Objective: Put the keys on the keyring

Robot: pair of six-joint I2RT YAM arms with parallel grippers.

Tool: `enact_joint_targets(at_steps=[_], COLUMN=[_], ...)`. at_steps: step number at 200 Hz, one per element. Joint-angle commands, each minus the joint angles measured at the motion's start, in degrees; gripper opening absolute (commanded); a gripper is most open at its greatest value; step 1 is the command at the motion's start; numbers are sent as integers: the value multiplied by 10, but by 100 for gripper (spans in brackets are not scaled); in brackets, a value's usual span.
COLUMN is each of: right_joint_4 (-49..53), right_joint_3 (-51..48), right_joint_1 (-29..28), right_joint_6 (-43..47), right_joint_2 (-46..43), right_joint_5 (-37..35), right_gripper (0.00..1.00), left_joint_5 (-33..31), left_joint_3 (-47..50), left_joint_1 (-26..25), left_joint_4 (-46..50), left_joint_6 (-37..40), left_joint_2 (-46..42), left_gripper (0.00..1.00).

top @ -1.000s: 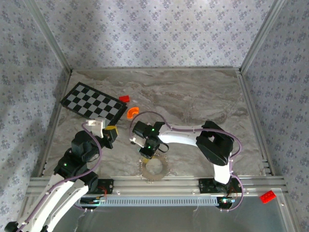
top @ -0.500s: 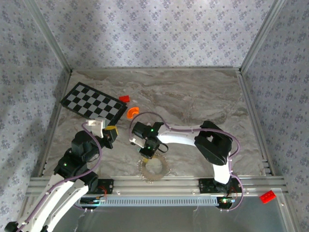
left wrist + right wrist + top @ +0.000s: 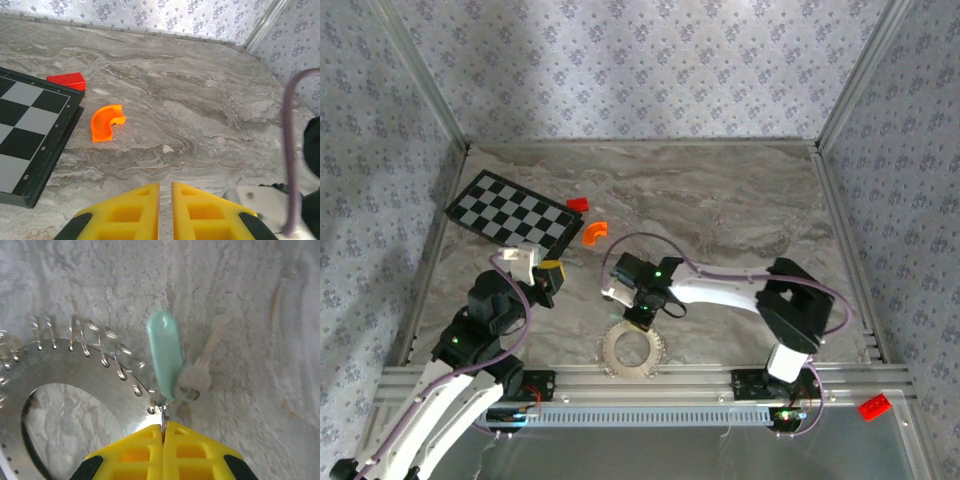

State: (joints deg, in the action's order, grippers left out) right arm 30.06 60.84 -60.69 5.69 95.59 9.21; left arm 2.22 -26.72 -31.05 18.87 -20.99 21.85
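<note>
1 keyring (image 3: 65,371), 1 key (image 3: 197,377), 1 green tag (image 3: 165,352), 1 orange curved pc (image 3: 101,125), 2 red blocks (image 3: 578,204) (image 3: 873,406), 1 chessboard (image 3: 515,213).

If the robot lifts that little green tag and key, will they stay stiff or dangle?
Probably dangle: green tag and key join at a thin wire loop the right gripper pinches, so they'd likely swing. Both look small and thin, probably light, and unlikely to roll.

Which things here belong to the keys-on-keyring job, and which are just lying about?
Job in hand:
- keys, a green tag with a metal key
- keyring
- right tool, closed at the keyring's rim

Lying about:
- chessboard
- orange curved piece
- red block beside the chessboard
- red brick past the table's near right corner
</note>
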Motion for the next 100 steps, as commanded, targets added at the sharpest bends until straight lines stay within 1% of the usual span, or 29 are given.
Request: enact_joint_targets(at_steps=[1,26,41,67,100], right_joint_4=[-81,-139,-163,-195,-211], right_joint_3=[-50,-99,-117,-141,-144], right_joint_1=[9,34,52,61,84], right_joint_6=[41,46,49,76,104], right_joint_2=[-88,-167,-207,-279,-360], right_joint_5=[20,64,101,151,254], right_gripper=[0,0,0,0,0], left_joint_5=[53,108,138,203,256], left_joint_3=[-19,-16,-16,-10,-3], left_joint_1=[4,4,2,1,-13], left_joint_4=[-47,-75,-89,-128,-168], left_joint_6=[2,-12,-18,-34,-54], left_joint_2=[1,1,2,3,7], left_gripper=[14,14,17,21,26])
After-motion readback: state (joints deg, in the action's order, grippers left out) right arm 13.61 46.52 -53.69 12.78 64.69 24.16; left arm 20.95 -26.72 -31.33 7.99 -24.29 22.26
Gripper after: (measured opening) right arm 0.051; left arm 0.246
